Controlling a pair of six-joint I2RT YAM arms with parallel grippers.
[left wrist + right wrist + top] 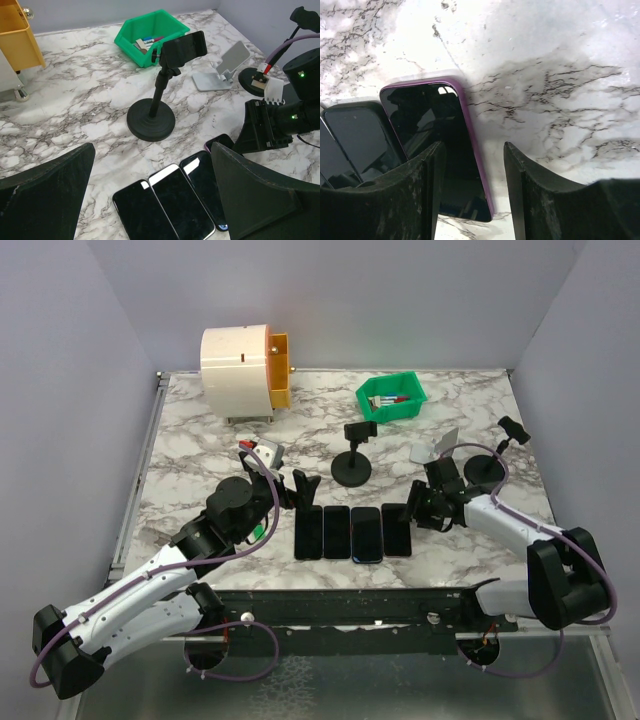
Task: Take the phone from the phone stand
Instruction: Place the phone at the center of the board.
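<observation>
Right wrist shows my right tool (pixel 472 150) half open over the purple phone (pixel 432 125), flat on the surface (pixel 560 60); my left tool (pixel 152 150) gapes wide, empty.

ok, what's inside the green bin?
A few pen-like items, with red and blue bits showing. The near wall of the green bin hides their lower parts, so the exact count is unclear.

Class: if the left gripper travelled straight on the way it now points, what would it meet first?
Probably the black round-based phone stand, centred ahead of the open left gripper; depth is unclear.
</observation>
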